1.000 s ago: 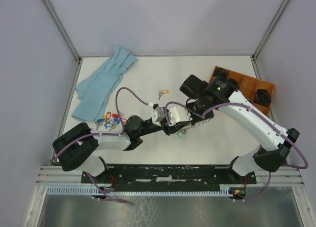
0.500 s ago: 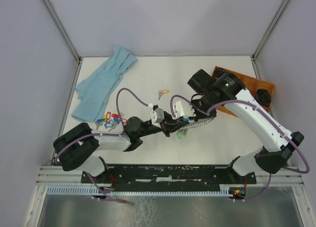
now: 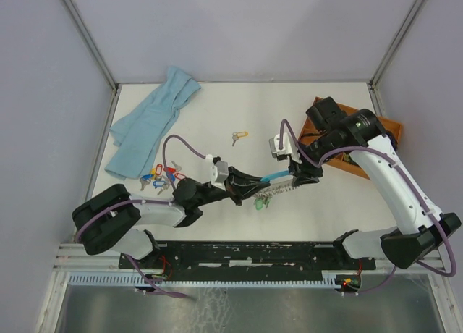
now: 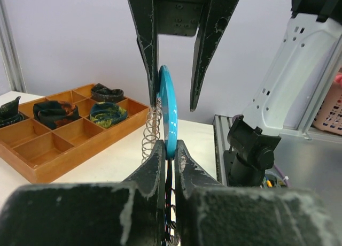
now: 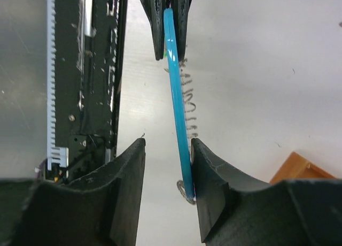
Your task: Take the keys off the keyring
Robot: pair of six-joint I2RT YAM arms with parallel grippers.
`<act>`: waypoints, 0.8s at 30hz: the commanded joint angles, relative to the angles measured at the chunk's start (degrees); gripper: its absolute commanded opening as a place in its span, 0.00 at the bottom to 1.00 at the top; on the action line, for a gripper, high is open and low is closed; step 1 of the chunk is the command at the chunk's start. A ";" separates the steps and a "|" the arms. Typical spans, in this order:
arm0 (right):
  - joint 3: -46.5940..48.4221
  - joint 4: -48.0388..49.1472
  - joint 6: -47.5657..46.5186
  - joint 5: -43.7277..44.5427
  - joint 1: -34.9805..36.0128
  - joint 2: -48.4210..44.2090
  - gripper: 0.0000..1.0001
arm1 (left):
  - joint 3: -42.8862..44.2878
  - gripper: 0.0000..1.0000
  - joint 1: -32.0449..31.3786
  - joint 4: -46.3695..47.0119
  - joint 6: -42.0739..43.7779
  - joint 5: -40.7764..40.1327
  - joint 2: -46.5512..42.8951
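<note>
left gripper (image 4: 170, 145) was clamped on the blue stretch of the keyring (image 3: 278, 175), mid-bench toward the near edge. right gripper (image 5: 168, 143) straddled it, jaws apart. keys (image 3: 282, 187) hung beneath; loose keys (image 3: 160, 178) lay near the left edge.

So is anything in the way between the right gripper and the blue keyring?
Nothing visible is. The right gripper is open, with the blue stretch of the keyring running between its fingers, and the left gripper pinches the other end.
</note>
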 commanded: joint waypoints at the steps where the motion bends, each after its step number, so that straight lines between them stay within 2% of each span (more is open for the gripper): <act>1: -1.28 3.30 1.57 -16.72 -1.97 -0.70 0.47 | 0.18 0.03 0.71 10.59 -3.57 -1.73 -3.27; 9: -4.16 6.62 4.29 -26.81 -6.70 -3.04 0.38 | 0.07 0.03 1.27 13.02 -6.97 -2.85 -3.77; 16: -9.63 14.74 9.67 -27.28 -6.73 -5.80 0.30 | 1.45 0.03 1.54 13.22 -9.52 -3.77 -3.20; 18: -10.25 15.92 10.31 -27.12 -6.74 -6.09 0.20 | 1.86 0.03 1.52 13.20 -10.09 -3.73 -2.93; 20: -10.32 16.68 10.73 -26.58 -6.77 -6.11 0.02 | 2.19 0.03 1.51 13.24 -10.62 -3.78 -2.80; 23: -9.07 16.30 10.89 -24.81 -6.99 -5.56 0.00 | 2.03 0.03 1.88 13.33 -11.30 -3.50 -3.37; 24: -8.07 15.55 10.72 -24.14 -7.21 -5.19 0.01 | 1.49 0.12 2.16 13.28 -11.44 -3.55 -4.21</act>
